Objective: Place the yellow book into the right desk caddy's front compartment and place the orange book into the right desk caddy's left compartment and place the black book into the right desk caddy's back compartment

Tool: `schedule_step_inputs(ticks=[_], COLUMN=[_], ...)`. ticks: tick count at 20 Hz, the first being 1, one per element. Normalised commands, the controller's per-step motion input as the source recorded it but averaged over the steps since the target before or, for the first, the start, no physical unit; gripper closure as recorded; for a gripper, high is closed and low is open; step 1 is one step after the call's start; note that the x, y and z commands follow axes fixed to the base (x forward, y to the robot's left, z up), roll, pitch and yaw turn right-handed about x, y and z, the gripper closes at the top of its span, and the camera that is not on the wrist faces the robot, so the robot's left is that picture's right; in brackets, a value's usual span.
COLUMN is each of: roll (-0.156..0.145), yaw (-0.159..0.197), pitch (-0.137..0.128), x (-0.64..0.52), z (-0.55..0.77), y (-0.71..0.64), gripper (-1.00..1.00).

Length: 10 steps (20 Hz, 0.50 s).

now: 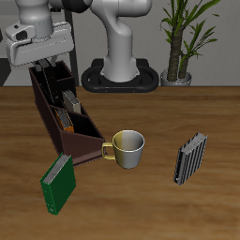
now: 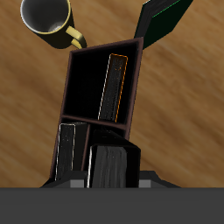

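- We log the right desk caddy (image 1: 67,120) standing on the table (image 1: 141,206), its slanted low end toward the table's front edge, its back end under the arm.
- We find the orange book (image 2: 113,87) upright on edge in one caddy compartment, leaning against the wall.
- We find the yellow book (image 2: 66,149) on edge in a neighbouring compartment, pale page edges showing.
- We find the black book (image 2: 110,164) at the caddy's back end, directly below the gripper (image 1: 49,67); we cannot tell whether the fingers are clamped on it or spread apart.
- We note a green book (image 1: 58,182) leaning at the caddy's low end.
- We note a mug (image 1: 126,148) just beside that end.
- We note a striped book (image 1: 190,158) well apart, beyond the mug.
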Motion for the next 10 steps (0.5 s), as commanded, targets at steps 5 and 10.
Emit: schedule_step_inputs(ticks=[5, 10], roll=[0.002, 0.018], yaw=[-0.026, -0.019], pitch=[0.028, 0.026], x=[0.09, 0.05], z=[-0.16, -0.19], y=[-0.02, 0.11], gripper=[1.0, 1.0])
